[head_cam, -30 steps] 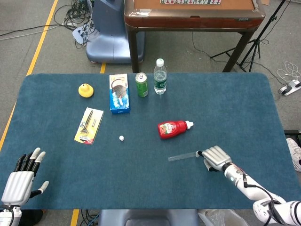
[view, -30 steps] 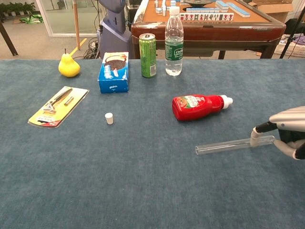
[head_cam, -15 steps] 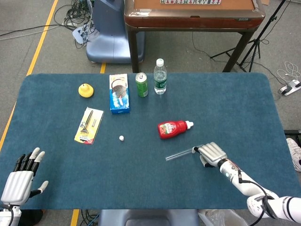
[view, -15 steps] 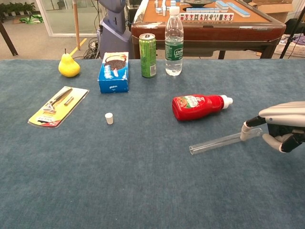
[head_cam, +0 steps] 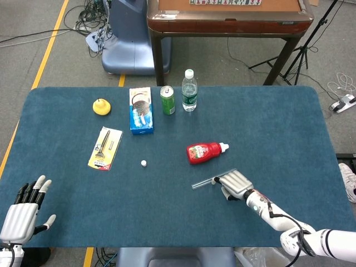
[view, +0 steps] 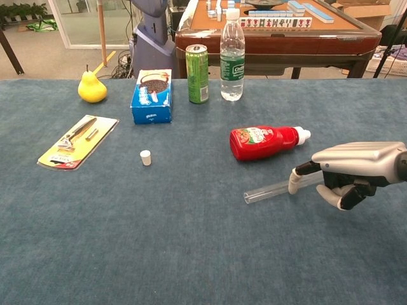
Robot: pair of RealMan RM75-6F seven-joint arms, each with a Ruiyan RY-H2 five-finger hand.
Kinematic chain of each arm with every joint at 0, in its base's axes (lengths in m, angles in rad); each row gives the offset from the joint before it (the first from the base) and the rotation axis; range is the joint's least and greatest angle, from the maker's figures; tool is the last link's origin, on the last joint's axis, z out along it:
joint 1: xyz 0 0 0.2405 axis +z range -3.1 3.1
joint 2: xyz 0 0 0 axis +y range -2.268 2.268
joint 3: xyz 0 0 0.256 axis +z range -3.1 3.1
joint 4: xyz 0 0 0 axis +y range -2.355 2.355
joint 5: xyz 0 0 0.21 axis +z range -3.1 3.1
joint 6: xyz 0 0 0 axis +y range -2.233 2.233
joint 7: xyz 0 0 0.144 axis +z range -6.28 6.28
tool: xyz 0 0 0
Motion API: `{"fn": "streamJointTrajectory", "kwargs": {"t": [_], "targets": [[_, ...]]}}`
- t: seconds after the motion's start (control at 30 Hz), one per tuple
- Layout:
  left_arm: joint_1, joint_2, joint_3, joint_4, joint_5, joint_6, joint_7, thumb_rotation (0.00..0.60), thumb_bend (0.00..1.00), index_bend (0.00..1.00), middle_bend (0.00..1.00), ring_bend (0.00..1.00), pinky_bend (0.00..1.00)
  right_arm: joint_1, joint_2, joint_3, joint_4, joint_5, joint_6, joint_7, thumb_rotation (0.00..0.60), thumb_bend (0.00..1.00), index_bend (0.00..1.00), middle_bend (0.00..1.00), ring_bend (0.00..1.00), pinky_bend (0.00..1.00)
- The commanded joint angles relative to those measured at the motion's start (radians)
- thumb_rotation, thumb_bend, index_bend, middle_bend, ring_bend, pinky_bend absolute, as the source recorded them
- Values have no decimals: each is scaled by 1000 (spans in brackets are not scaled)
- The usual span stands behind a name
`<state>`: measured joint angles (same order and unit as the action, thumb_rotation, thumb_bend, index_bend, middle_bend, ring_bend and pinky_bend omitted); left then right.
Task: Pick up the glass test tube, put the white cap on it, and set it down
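The glass test tube (head_cam: 201, 182) (view: 267, 190) lies on the blue cloth, touched near its middle by a finger of my right hand (head_cam: 234, 184) (view: 346, 171), its open end pointing left. The small white cap (head_cam: 143, 163) (view: 145, 157) stands on the cloth to the left, well apart from the tube. My left hand (head_cam: 25, 207) rests at the table's near left corner with fingers spread and nothing in it; the chest view does not show it.
A red ketchup bottle (head_cam: 204, 152) (view: 265, 142) lies just beyond the tube. Further back stand a green can (head_cam: 167, 100), a water bottle (head_cam: 189, 90) and a blue cookie box (head_cam: 141, 110). A yellow pear (head_cam: 101, 106) and a razor pack (head_cam: 105, 147) lie at the left.
My right hand has slid the tube leftward and slightly toward the far edge, away from the table's right side. The left hand has stayed where it was.
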<state>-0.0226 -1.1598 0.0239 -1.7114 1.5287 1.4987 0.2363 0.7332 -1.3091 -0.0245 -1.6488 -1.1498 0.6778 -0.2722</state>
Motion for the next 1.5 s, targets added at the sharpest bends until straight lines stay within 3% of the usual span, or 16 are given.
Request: {"fn": "streamJointTrajectory", "kwargs": {"t": [0.03, 0.3, 0.53, 0.63, 0.7, 0.8, 0.9, 1.0, 1.17, 1.33, 1.5], "targets": [[1, 1, 0, 1, 0, 2, -3, 600, 204, 0, 0, 0, 0, 6, -9, 4, 10, 8, 1, -4, 600, 1000, 268, 1000, 1000, 1000], [2, 1, 2, 5, 2, 1, -10, 600, 204, 0, 0, 0, 0, 6, -15, 6, 9, 14, 18, -3, 600, 1000, 268, 1000, 1000, 1000], [1, 2, 1, 5, 4, 0, -13, 600, 204, 0, 0, 0, 0, -18, 31, 10, -57, -47, 86, 11, 600, 970, 298, 1000, 1000, 1000], [0, 2, 2, 4, 7, -1, -12, 600, 204, 0, 0, 0, 0, -27, 40, 21, -71, -78, 131, 7, 600, 776, 302, 1000, 1000, 1000], [0, 3, 2, 3, 9, 1, -12, 600, 204, 0, 0, 0, 0, -35, 31, 32, -65, -100, 172, -4, 600, 543, 302, 1000, 1000, 1000], [2, 4, 3, 3, 10, 4, -14, 600, 204, 0, 0, 0, 0, -48, -2, 44, -38, -137, 227, -12, 600, 285, 302, 1000, 1000, 1000], [6, 7, 4, 1, 12, 10, -14, 600, 204, 0, 0, 0, 0, -53, -40, 51, -8, -163, 253, -8, 600, 127, 302, 1000, 1000, 1000], [11, 11, 5, -1, 12, 18, -15, 600, 204, 0, 0, 0, 0, -50, -59, 54, 10, -175, 250, -1, 600, 71, 305, 1000, 1000, 1000], [15, 15, 7, -4, 14, 22, -16, 600, 204, 0, 0, 0, 0, -42, -81, 55, 35, -185, 236, -3, 600, 87, 364, 1000, 1000, 1000], [14, 12, 7, -3, 18, 20, -15, 600, 204, 0, 0, 0, 0, -35, -110, 56, 72, -179, 218, -9, 600, 245, 402, 1000, 1000, 1000], [14, 12, 7, -1, 19, 19, -16, 600, 204, 0, 0, 0, 0, -29, -138, 61, 117, -162, 202, -19, 600, 338, 429, 1000, 1000, 1000]]}}
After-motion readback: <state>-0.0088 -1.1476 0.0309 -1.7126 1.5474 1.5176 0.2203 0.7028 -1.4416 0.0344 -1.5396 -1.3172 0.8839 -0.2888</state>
